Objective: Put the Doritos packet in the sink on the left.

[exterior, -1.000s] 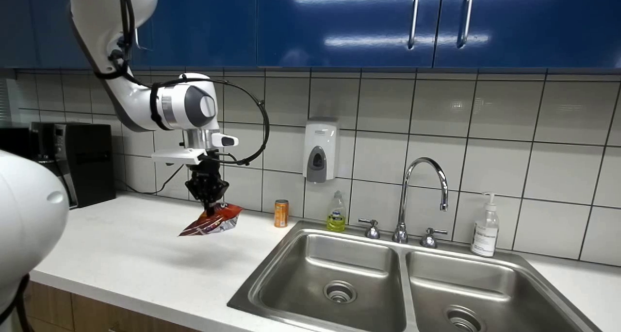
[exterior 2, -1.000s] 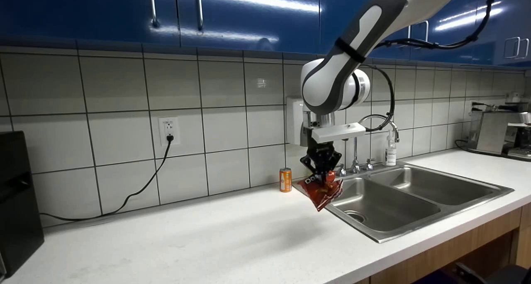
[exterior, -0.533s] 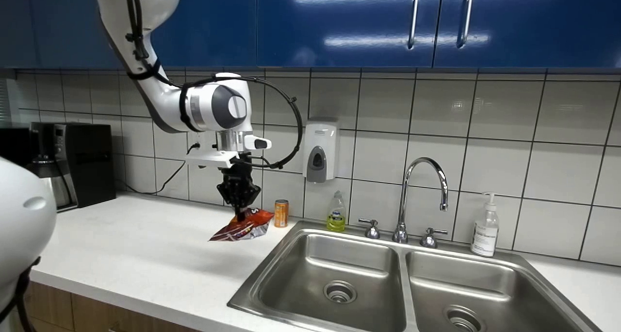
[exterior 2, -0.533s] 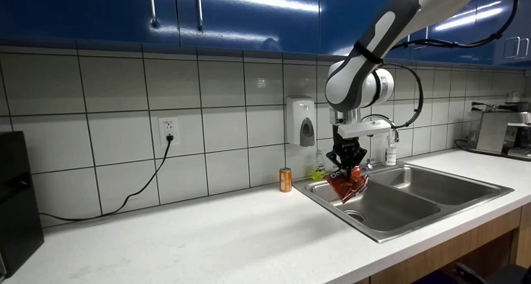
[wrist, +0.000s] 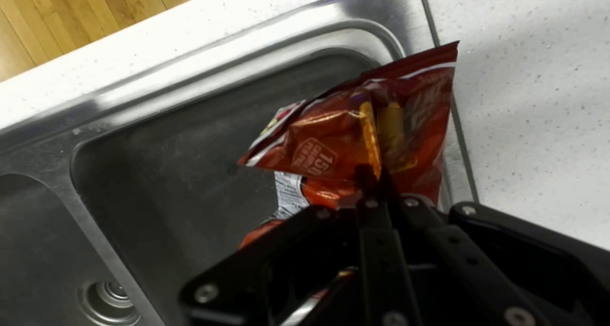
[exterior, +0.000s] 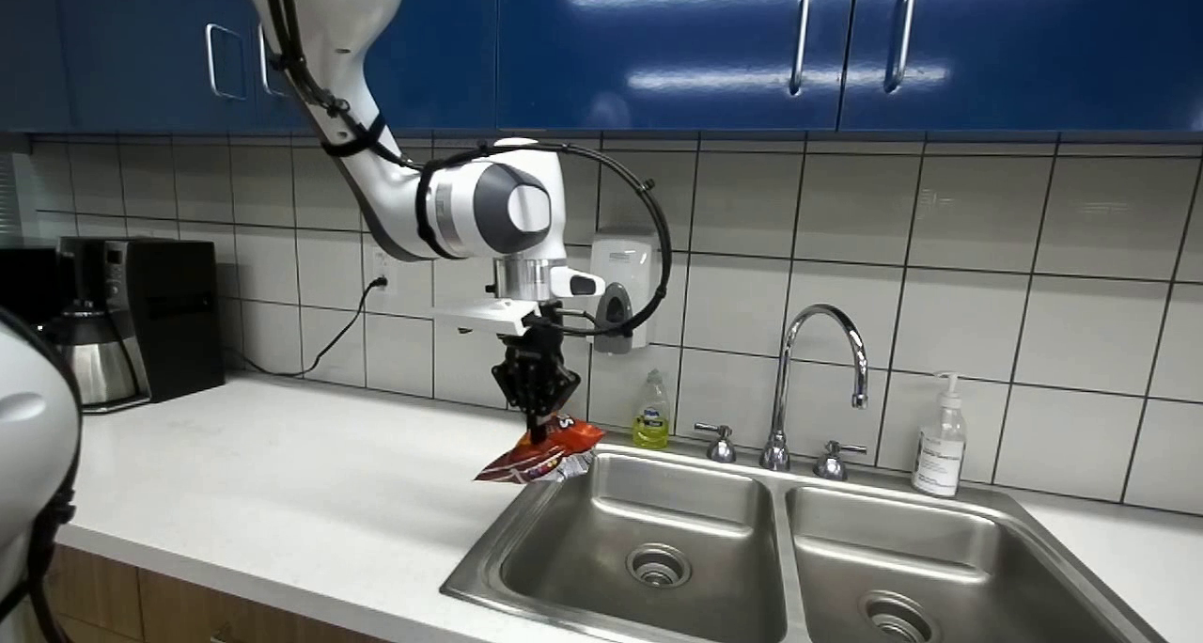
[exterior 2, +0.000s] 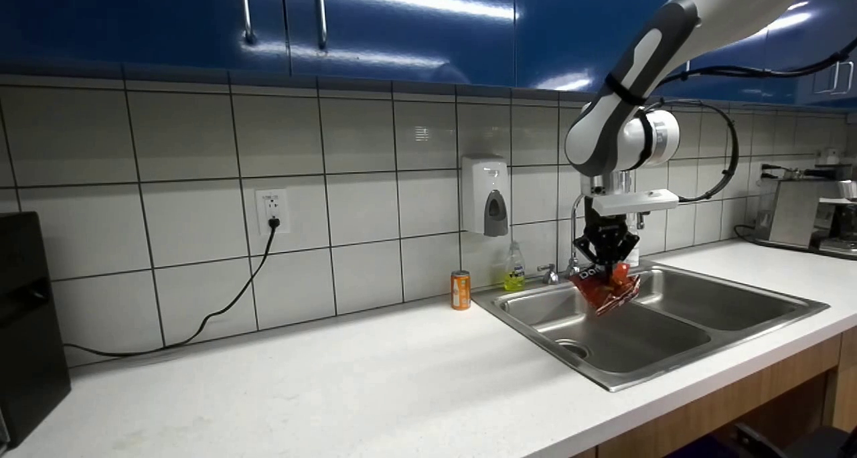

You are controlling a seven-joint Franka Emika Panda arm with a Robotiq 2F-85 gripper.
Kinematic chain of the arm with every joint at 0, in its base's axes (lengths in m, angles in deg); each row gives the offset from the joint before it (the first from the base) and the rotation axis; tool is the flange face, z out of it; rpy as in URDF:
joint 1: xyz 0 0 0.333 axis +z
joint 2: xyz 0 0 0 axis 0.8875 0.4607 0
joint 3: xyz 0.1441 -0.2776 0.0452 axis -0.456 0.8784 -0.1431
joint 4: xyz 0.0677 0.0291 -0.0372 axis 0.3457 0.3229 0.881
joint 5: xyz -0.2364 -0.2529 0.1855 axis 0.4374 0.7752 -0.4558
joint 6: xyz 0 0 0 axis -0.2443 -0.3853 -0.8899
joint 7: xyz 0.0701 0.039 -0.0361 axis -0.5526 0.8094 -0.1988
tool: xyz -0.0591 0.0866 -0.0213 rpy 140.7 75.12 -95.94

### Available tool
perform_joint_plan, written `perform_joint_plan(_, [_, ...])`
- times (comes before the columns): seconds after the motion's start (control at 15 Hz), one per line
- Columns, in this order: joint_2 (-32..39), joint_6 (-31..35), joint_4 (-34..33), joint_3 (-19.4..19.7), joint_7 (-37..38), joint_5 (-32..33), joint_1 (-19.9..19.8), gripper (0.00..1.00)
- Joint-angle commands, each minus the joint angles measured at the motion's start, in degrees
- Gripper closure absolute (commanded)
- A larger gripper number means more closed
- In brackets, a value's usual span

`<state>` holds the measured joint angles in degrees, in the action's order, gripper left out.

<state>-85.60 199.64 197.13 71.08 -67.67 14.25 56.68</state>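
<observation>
Hand [exterior: 538,433] gripping the chip packet [wrist: 345,130] in the air at the left bowl [exterior: 583,549] of the sink [exterior: 477,570].
Its fingers [wrist: 366,180] are pressed together on a fold of the red packet, which hangs tilted and crumpled. In the wrist view the packet overlaps the left bowl, the rim [wrist: 402,6] and a strip of the bench [exterior 2: 301,377]; how high it hangs cannot be told. An orange can [exterior 2: 460,290] stands near the back edge of the bench, just beside the sink. On the sink's back rim stand a bottle of yellow-green liquid [exterior: 650,427], the tap [exterior: 779,399] and a pump bottle [exterior: 940,450]. Near the bench's left end, by the back edge, is a black machine [exterior: 179,314] with a steel jug [exterior: 99,366].
</observation>
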Motion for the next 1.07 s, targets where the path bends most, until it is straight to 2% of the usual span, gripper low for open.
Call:
perform_joint_plan(0.0, [3.2, 0.5, -3.5, 1.5, -3.2, -0.6, -2.5, 1.0])
perform_joint_plan(0.53, [14.2, 2.8, -12.0, 3.5, -3.3, -0.7, -4.2, 1.0])
perform_joint_plan(0.6, [14.7, 2.4, -12.8, 3.6, -3.4, -0.7, -4.1, 1.0])
perform_joint_plan(0.67, [12.8, 2.7, -10.1, 3.6, -2.0, 0.0, -3.6, 0.99])
perform_joint_plan(1.0, [14.8, 2.7, -12.1, 3.7, -2.0, 0.0, -3.6, 0.99])
